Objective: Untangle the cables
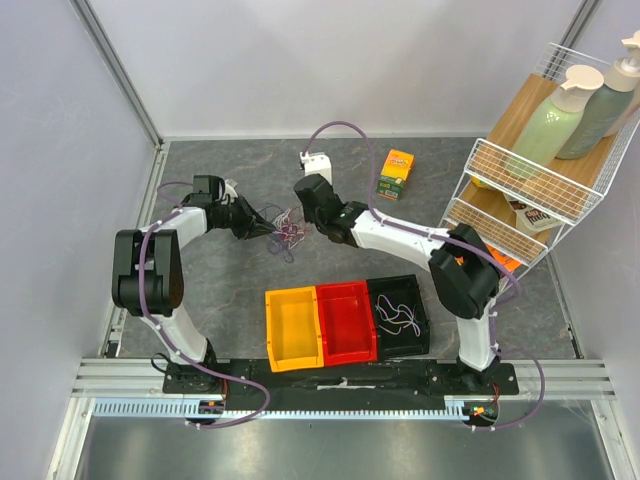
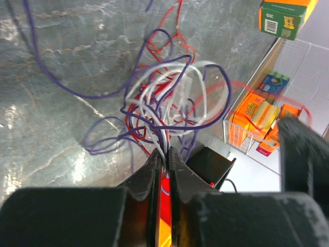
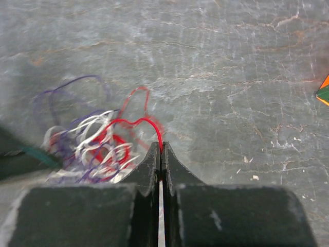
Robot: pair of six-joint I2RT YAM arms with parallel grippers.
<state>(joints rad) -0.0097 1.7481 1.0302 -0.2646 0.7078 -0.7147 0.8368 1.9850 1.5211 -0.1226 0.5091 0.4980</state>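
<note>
A tangle of thin purple, red and white cables hangs between my two grippers above the grey table. My left gripper is shut on a bunch of white and purple strands of the tangle, which spreads out beyond its tips. My right gripper is shut on one red cable that arcs left into the blurred tangle. In the top view the left gripper is left of the tangle and the right gripper is right of it.
Yellow, red and black bins sit side by side near the front; the black one holds loose white cable. An orange-green box stands at the back. A wire rack with bottles is at the right.
</note>
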